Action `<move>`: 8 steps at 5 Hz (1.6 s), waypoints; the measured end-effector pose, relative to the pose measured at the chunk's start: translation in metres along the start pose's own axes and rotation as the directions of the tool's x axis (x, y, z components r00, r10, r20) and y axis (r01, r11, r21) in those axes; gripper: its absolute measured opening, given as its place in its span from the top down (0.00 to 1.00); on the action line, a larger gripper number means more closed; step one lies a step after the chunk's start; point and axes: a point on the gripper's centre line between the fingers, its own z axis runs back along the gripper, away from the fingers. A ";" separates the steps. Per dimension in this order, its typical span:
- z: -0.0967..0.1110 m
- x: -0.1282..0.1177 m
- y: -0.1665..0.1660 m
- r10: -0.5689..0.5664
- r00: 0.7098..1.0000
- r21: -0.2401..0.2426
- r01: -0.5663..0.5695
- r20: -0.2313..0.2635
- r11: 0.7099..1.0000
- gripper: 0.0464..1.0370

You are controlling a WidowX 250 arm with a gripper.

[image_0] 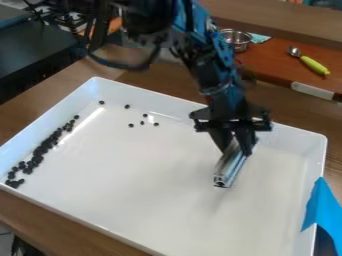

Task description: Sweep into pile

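My gripper pinches a silver metal bar above the white tray, right of its middle. Black pieces lie in a band along the tray's left edge, thickest toward the near left corner; a few others dot the floor near the far edge.

1 metal bowl and 1 green-handled scoop sit on an orange-brown surface; upper left, probably a stove.

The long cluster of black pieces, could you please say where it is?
In the camera view, the cluster lies along the left wall of the tray.
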 end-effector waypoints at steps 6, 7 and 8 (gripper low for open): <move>0.008 0.009 0.080 0.036 0.999 0.035 -0.036 0.005 0.999 0.67; 0.021 0.009 0.111 0.065 0.998 0.052 -0.066 0.027 0.996 0.67; 0.026 0.008 0.128 0.059 0.998 0.065 -0.061 0.037 0.996 0.67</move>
